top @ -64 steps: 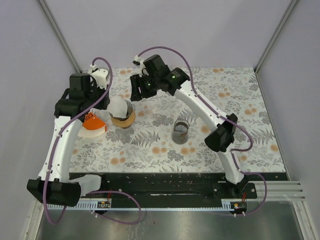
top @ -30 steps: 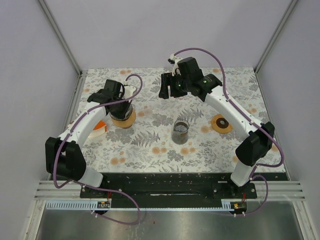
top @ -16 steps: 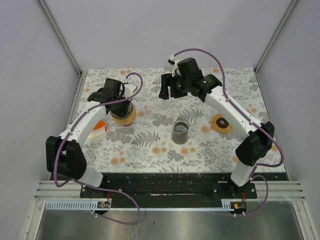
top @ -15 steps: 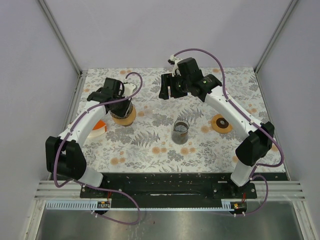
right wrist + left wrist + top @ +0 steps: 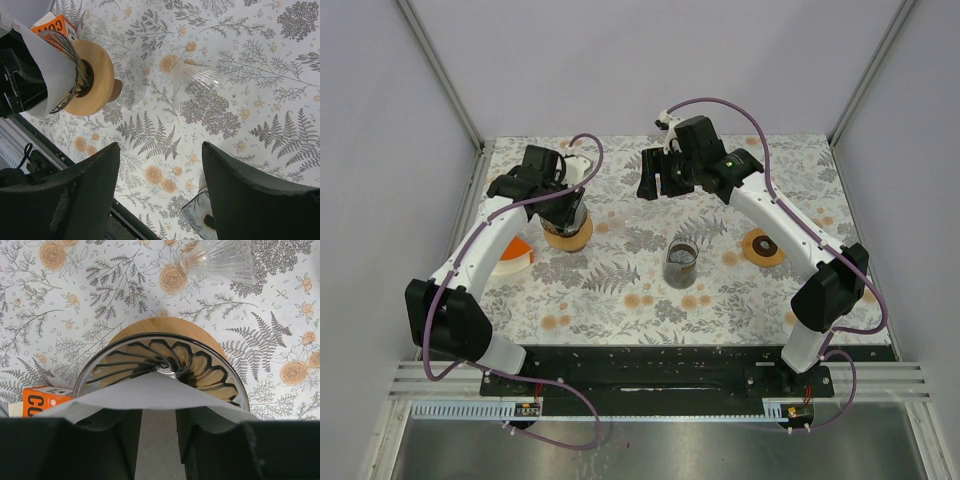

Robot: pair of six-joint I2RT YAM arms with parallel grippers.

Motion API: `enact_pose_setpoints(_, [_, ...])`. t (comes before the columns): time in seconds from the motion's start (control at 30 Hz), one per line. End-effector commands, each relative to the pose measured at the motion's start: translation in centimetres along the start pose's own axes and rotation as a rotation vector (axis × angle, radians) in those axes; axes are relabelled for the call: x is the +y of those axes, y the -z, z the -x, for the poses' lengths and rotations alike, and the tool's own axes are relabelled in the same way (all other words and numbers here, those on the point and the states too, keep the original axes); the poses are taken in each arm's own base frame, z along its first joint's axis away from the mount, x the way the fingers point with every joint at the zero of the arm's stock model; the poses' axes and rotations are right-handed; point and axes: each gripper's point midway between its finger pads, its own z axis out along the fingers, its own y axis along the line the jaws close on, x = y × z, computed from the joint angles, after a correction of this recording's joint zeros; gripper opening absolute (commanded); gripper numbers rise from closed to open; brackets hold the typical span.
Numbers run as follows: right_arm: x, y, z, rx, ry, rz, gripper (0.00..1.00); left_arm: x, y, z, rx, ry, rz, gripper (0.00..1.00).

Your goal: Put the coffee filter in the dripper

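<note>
White paper coffee filter [image 5: 150, 395] is around the opening fingers of the left gripper [image 5: 157, 425]. Its free edge reaches across the near part of the mouth of the ribbed glass dripper [image 5: 200, 365], which has a round wooden collar and stands on the floral-patterned table [image 5: 100, 290]. The right gripper [image 5: 159, 165] hangs well apart, jaws spread wide and holding nothing, near a clear ribbed glass cone [image 5: 192, 80]. An orange box [image 5: 37, 401] lies just beside the dripper.

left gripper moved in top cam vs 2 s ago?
Yes. The left gripper has shifted right: it was already at the dripper and still is at the dripper, which stayed put. It is letting go of the coffee filter.
</note>
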Motion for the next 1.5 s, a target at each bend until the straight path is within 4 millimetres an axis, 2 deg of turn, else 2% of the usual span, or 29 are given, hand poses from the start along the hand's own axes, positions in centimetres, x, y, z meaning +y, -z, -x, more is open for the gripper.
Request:
enact_pose_setpoints(0.0, [1.2, 1.6, 1.9, -0.074, 0.032, 0.045, 0.75, 1.0, 2.4, 2.1, -0.070, -0.030, 0.050, 0.37])
enact_pose_setpoints(0.17, [1.3, 1.5, 1.9, -0.072, 0.041, 0.050, 0.75, 1.1, 2.9, 2.4, -0.071, -0.034, 0.051, 0.45])
enact_pose_setpoints(0.3, [1.4, 1.6, 1.9, -0.069, 0.042, 0.057, 0.75, 1.2, 3.5, 2.8, -0.088, -0.035, 0.055, 0.47])
enact_pose_setpoints(0.4, [1.5, 1.6, 2.1, -0.073, 0.037, 0.062, 0.74, 1.0, 3.1, 2.4, -0.074, -0.035, 0.044, 0.47])
enact_pose_setpoints(0.5, [2.7, 1.5, 2.7, -0.091, 0.018, 0.117, 0.71, 1.1, 2.0, 1.5, -0.046, -0.031, 0.035, 0.46])
enact_pose_setpoints(0.6, [5.3, 0.9, 3.3, -0.110, -0.010, 0.246, 0.66, 1.0, 1.0, 1.1, -0.043, -0.021, 0.024, 0.46])
enact_pose_setpoints(0.7, [7.1, -0.8, 3.2, -0.107, 0.006, 0.276, 0.65, 0.8, 0.1, 1.0, -0.047, -0.015, 0.009, 0.46])
enact_pose_setpoints(0.83, [9.3, -3.3, 1.8, -0.046, 0.020, 0.330, 0.64, 0.6, -0.9, 0.6, -0.027, -0.001, -0.007, 0.46])
enact_pose_setpoints(0.93, [10.0, -4.8, 0.8, -0.020, 0.019, 0.342, 0.64, 0.6, -1.1, 0.5, -0.030, 0.000, -0.009, 0.46])
enact_pose_setpoints(1.13, [11.5, -6.4, -0.8, 0.004, -0.001, 0.416, 0.66, 0.6, -1.3, 0.6, -0.036, 0.003, -0.012, 0.46])
enact_pose_setpoints(1.3, [11.6, -7.8, -1.0, 0.003, -0.038, 0.427, 0.65, 0.3, -1.2, 0.7, -0.045, 0.006, -0.025, 0.46])
enact_pose_setpoints(1.47, [11.1, -9.5, -1.1, 0.005, -0.091, 0.395, 0.61, 0.3, -0.9, 0.8, -0.053, 0.007, -0.027, 0.46])
